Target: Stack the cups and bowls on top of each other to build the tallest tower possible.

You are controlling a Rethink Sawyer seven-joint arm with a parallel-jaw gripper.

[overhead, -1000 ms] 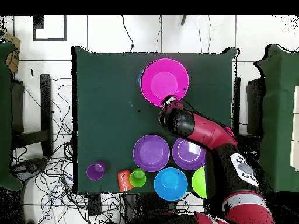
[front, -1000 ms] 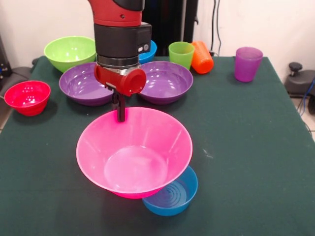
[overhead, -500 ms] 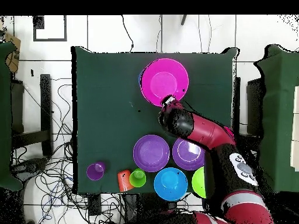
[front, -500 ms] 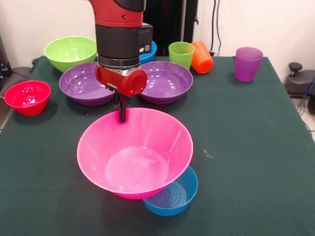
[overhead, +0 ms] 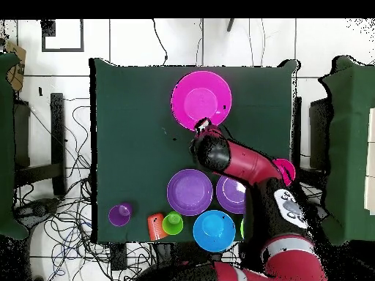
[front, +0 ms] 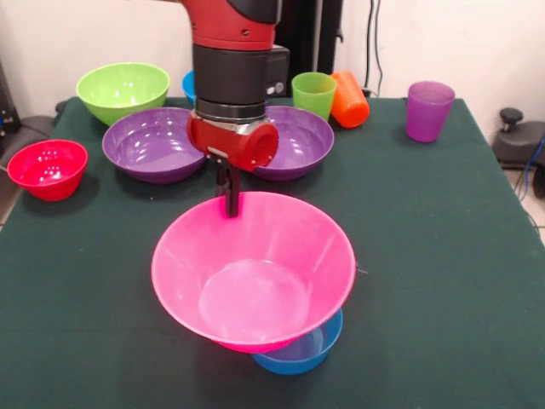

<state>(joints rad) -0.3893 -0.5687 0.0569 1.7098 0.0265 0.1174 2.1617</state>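
A dark green cloth covers the tabletop (front: 443,256), with pale walls and trailing cables behind it. The gripper (front: 228,198) is clenched on the far rim of the big pink bowl (front: 254,271), its thin black fingers pinching the flared wall. The pink bowl sits tilted over a blue bowl (front: 298,351), which peeks out from beneath its near edge; whether the two are touching or the pink one hangs just above is hard to tell from here.

The step in hand looks like seating the pink bowl on the blue one as a base for the tower. The next move calls for centring it over the smaller bowl and levelling it before letting go, since a wide flared bowl on a narrower one could tip or slide.

Everything is glossy, smooth plastic. Two shallow purple bowls (front: 149,145) sit side by side behind the arm, a lime green bowl (front: 122,89) beyond them, a small red bowl (front: 47,169) at the tabletop's edge. The green cup (front: 313,94) stands upright, the orange cup (front: 349,99) lies on its side next to it, and the translucent purple cup (front: 428,110) stands well apart.
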